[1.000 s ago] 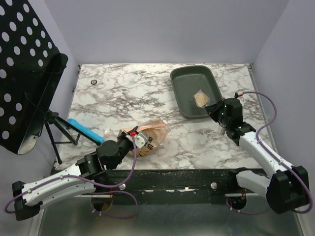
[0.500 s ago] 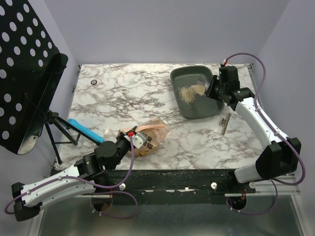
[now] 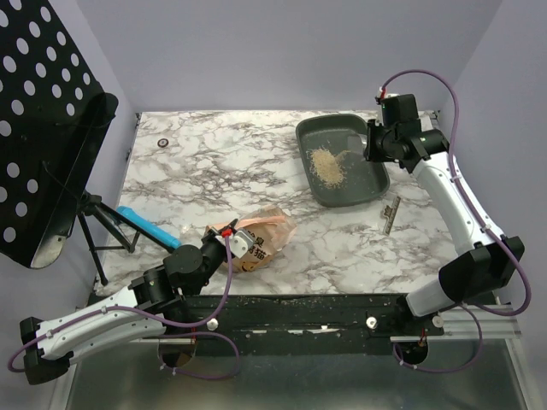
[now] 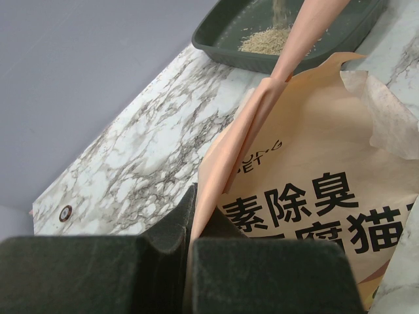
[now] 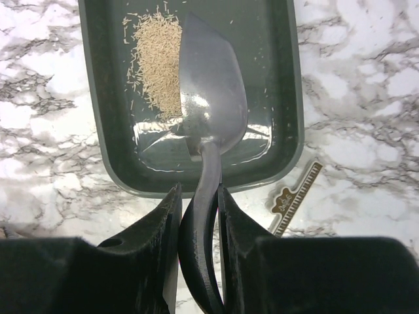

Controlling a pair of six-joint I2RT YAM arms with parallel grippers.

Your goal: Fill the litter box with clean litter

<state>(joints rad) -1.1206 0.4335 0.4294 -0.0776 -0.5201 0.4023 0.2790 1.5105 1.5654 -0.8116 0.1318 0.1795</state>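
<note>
litter (image 3: pixel 326 165) in box (image 3: pixel 342 129), bag (image 3: pixel 267 229) nearer — left

The top external camera looks down from above and behind the arms over the whole table (image 3: pixel 214 162). The left wrist camera, low behind the left fingers (image 4: pixel 275 275), faces past the bag (image 4: pixel 308 163) toward the far litter box (image 4: pixel 216 49). The right wrist camera looks straight down along the scoop (image 5: pixel 209 98) beyond the right fingers (image 5: pixel 131 275), close above the litter box, which all three views share.

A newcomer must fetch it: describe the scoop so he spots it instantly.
At the far right corner of the marble table sits the dark litter box. There the right gripper holds the scoop by its handle, beside the tan litter. It is the only glossy grey, spoon-shaped thing; the flat brown strip lies on the table outside the box.
</note>
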